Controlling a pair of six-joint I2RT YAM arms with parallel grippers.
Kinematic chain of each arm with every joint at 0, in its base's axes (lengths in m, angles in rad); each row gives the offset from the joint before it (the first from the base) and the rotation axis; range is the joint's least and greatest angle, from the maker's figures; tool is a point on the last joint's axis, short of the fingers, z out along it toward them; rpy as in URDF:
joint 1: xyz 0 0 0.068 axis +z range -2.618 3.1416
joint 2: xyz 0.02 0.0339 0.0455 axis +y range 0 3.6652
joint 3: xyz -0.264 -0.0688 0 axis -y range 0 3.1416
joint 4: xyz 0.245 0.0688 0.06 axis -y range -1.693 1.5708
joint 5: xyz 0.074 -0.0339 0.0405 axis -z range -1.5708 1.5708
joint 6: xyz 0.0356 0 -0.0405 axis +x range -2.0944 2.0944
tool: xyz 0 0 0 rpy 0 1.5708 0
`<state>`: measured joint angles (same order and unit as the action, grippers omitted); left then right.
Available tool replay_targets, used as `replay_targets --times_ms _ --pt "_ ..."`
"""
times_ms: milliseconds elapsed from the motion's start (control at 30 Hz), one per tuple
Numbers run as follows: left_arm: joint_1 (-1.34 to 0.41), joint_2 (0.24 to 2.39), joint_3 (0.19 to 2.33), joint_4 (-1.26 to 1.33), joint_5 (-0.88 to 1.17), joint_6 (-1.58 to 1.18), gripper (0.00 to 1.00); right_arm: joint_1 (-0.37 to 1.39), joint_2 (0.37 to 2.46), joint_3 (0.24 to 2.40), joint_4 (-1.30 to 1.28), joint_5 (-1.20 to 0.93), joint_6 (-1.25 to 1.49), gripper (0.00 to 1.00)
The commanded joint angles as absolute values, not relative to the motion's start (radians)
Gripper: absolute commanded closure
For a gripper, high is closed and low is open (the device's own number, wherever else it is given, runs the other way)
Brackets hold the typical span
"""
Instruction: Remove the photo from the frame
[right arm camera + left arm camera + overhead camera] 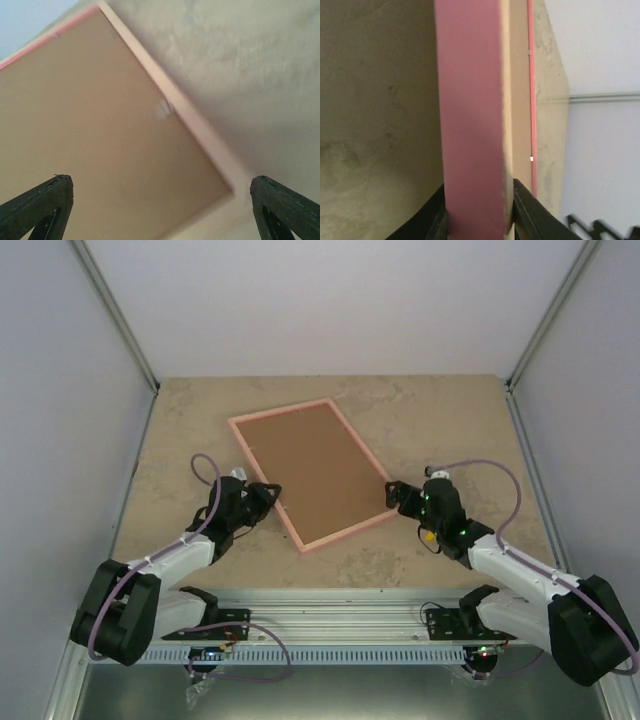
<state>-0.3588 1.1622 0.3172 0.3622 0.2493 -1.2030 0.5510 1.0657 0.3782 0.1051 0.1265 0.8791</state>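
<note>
The pink frame [310, 465] is held face down over the table with its brown back up, turned at a slant. The photo is hidden under that back. My left gripper [268, 492] is shut on the frame's left long side near its near end. In the left wrist view the pink edge [470, 125] fills the gap between the black fingers [527, 212]. My right gripper [395, 495] stands open just above the frame's near right corner. In the right wrist view the brown back [100, 130] and pink rim [192, 122] lie between the wide-apart fingertips [42, 200], which touch nothing.
The frame is held over a beige stone-patterned tabletop [440, 420], enclosed by pale walls on three sides. A small metal tab [164, 109] sits at the back board's edge by the rim. The arms' mounting rail [340, 625] runs along the near edge.
</note>
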Motion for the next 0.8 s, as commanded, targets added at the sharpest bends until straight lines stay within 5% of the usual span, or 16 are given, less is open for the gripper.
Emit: replay_targets --times_ms 0,167,400,767 --pt "-0.356 1.182 0.393 0.322 0.35 -0.978 1.0 0.444 1.077 0.505 0.046 0.014 0.537 0.02" --pt "-0.356 1.238 0.433 0.282 0.414 -0.909 1.0 0.33 1.266 0.622 0.055 -0.218 0.39 0.02" --pt "-0.356 1.298 0.498 0.147 0.39 -0.801 1.0 0.321 1.512 0.731 0.036 -0.277 0.31 0.02" --pt "-0.356 1.391 0.571 0.05 0.238 -0.735 0.97 0.325 1.633 0.723 0.049 -0.384 0.299 0.03"
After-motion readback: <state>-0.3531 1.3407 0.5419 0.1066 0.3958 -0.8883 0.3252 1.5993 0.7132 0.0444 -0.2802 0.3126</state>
